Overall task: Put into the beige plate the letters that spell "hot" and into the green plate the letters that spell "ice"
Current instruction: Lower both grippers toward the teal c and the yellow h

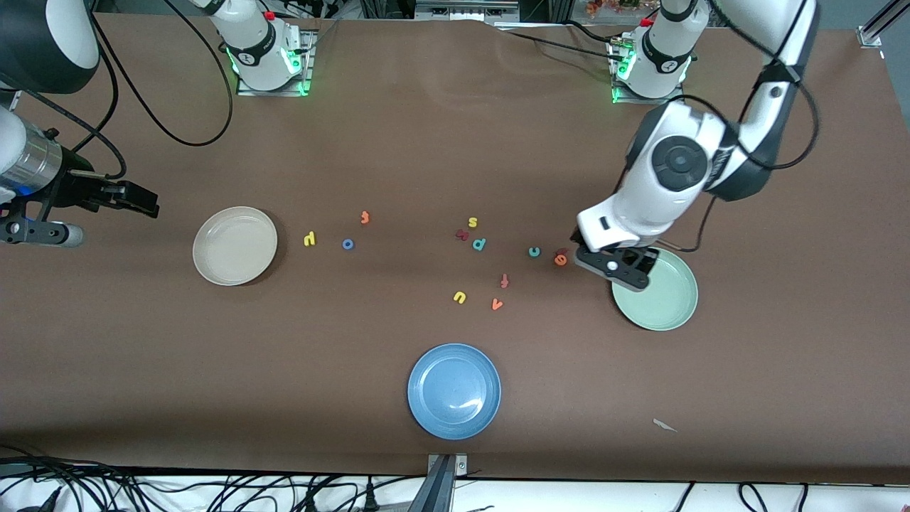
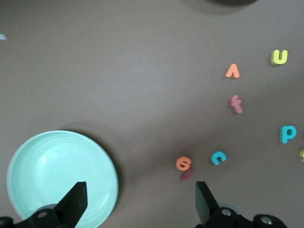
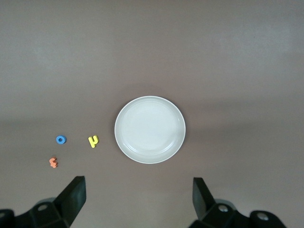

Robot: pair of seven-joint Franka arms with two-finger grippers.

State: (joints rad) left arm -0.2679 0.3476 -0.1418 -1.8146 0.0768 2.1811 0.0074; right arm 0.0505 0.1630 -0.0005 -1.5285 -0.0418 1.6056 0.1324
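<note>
The yellow h (image 1: 309, 239), blue o (image 1: 348, 244) and orange t (image 1: 365, 217) lie on the table beside the beige plate (image 1: 234, 245), which holds nothing. The teal c (image 1: 534, 251), orange e (image 1: 560, 259) and maroon i (image 1: 562, 252) lie close together beside the green plate (image 1: 655, 290), also bare. My left gripper (image 1: 610, 266) hangs open over the table between the e (image 2: 183, 163) and the green plate's rim (image 2: 61, 178), holding nothing. My right gripper (image 1: 146, 201) waits open in the air at the right arm's end, beside the beige plate (image 3: 150, 129).
A blue plate (image 1: 453, 390) sits near the front edge. Other letters are scattered mid-table: yellow s (image 1: 473, 222), maroon squiggle (image 1: 462, 234), teal p (image 1: 479, 244), reddish f (image 1: 504, 280), yellow u (image 1: 459, 297), orange v (image 1: 497, 304). A white scrap (image 1: 665, 425) lies near the front.
</note>
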